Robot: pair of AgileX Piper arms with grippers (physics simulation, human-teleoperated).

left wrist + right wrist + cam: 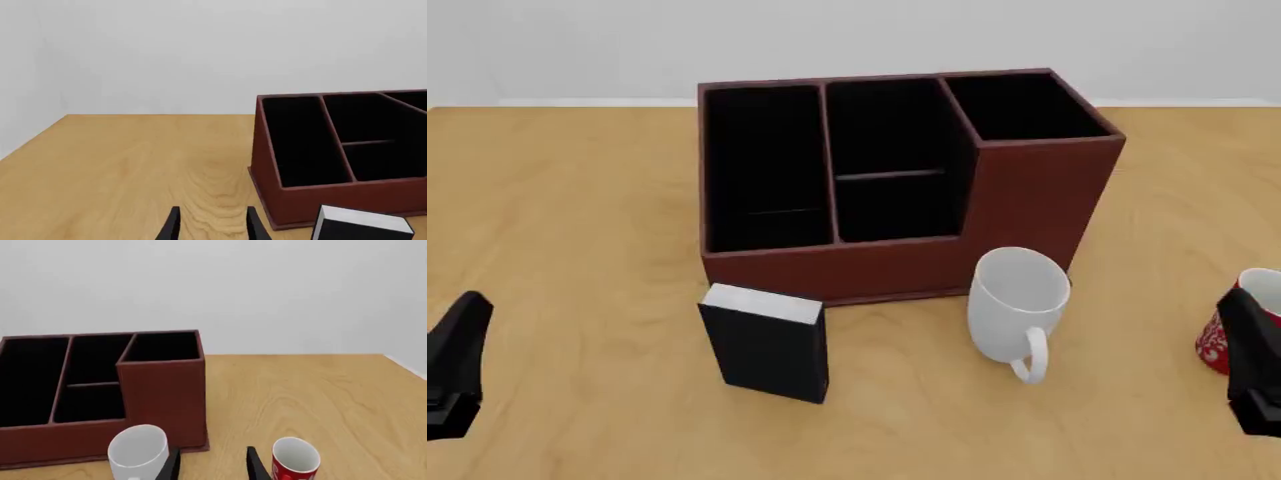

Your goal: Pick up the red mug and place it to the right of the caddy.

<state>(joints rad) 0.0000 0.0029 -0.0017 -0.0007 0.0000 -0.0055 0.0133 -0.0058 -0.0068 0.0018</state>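
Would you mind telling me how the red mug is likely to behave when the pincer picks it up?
The red mug looks rigid, so it should not deform under a squeeze. It stands upright on a flat base, so it probably won't roll. Its smooth, rounded wall may slip or twist between flat fingers, and being small it could tip if nudged near the rim.

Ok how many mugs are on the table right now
2. The white mug stands in front of the caddy's right end. The red mug sits at the table's right edge, partly hidden behind the right claw.

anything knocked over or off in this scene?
Nothing damaged or spilled. The white mug stands straight, in front of the caddy. The red mug stands upright.
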